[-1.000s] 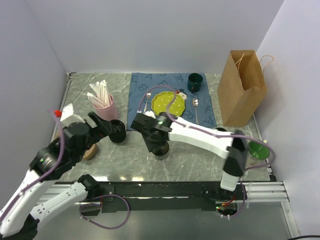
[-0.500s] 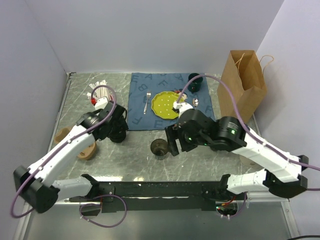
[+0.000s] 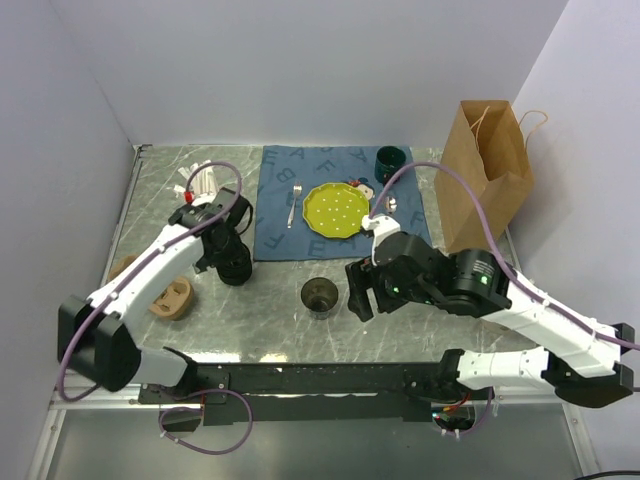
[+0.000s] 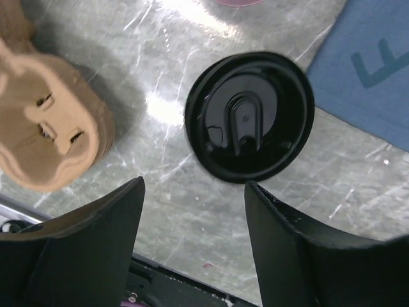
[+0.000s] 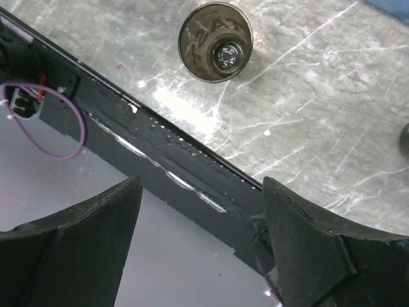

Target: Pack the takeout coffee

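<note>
Left gripper (image 4: 193, 190) — jaws apart — over coffee (image 4: 249, 125).

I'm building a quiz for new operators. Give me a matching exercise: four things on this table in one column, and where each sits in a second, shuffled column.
Things:
1. takeout coffee
2. yellow-green plate
3. paper bag
4. metal cup

Places:
A. on the blue cloth
B. standing at the far right
C. off the cloth, nearest the front edge
D. off the cloth, just left of it

Pairs: 1-D, 2-A, 3-B, 4-C
</note>
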